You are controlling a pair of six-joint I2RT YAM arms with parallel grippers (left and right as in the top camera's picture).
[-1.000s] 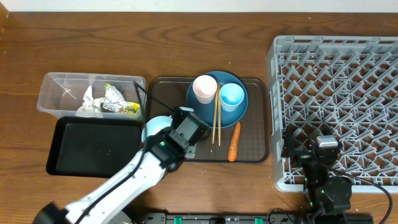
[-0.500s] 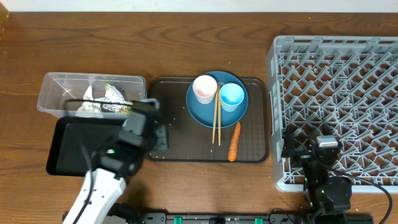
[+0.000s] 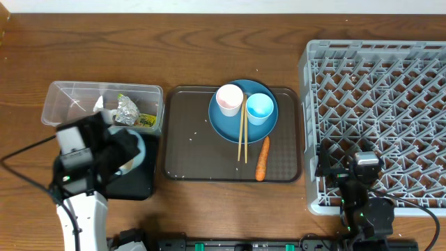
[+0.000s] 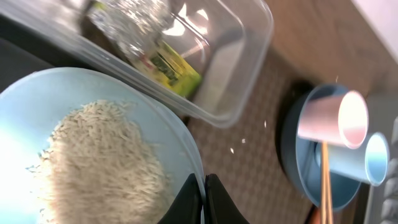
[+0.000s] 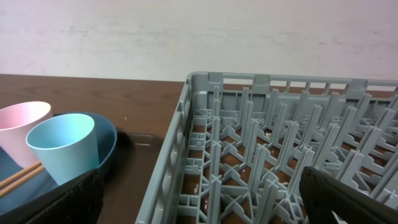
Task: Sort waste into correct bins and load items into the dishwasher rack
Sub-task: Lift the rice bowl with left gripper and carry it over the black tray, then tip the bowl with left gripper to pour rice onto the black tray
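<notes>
Left hand (image 4: pixel 200 190), pinching the bowl (image 4: pixel 37 112) rim, has carried it left from the brown tray (image 3: pixel 188 150) to over the black tray (image 3: pixel 137 185); rice (image 4: pixel 99 162) likely tips next. Right hand (image 5: pixel 205 186) idles wide.

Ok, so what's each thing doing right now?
Light blue bowl: has rice in it, gripped at its rim.
Left gripper: jaws shut on the light blue bowl.
Right gripper: jaws open, holding nothing.
Clear tub: holding foil ball, napkin and wrapper.
Pink cup: upright, empty.
Blue cup: upright, empty.
Dishwasher rack: empty.
Carrot: lying on the brown tray.
</notes>
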